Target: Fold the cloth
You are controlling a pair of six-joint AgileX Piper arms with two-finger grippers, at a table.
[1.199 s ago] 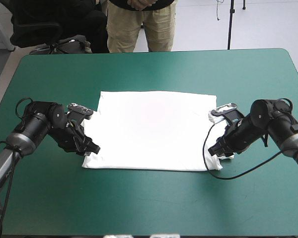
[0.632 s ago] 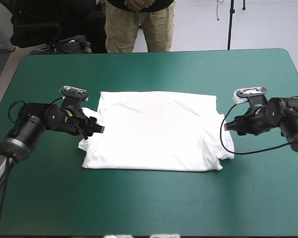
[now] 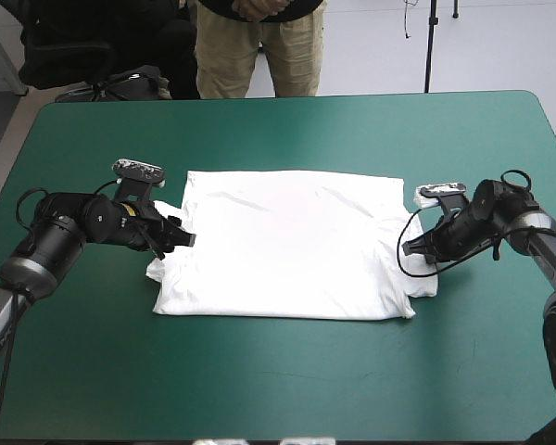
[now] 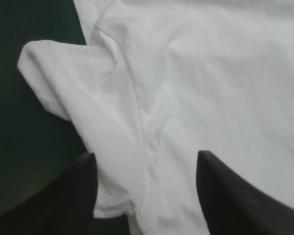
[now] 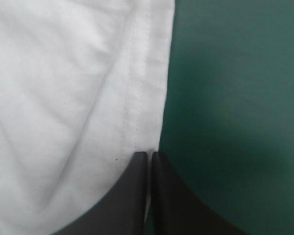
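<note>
The T-shirt lies spread flat and white on the middle of the teal-green cover, between the 2 grippers. Its body is a smooth rectangle with a few shallow creases. Its 2 short sleeves stick out at the sides, both rumpled.

One sleeve bulges out in a soft fold ahead of the left gripper, which is raised over that side edge of the shirt. This gripper is open. Its 2 black fingers stand well apart, with sleeve cloth and the seam to the body lying between and ahead of them. The shirt's body spreads ahead of the one finger, and dark cover shows beside the other.

The other sleeve lies crumpled just beside and under the right gripper, which is down at the opposite side edge. Its fingers are all but closed into 1 pointed arch with only a thin pale slit between them, and their tips are pinched at the sleeve's hem. The hem's 2 rows of stitching run straight away ahead of the tips. White cloth fills the space ahead of the gripper on one side of the hem, and bare cover fills the other side.
</note>
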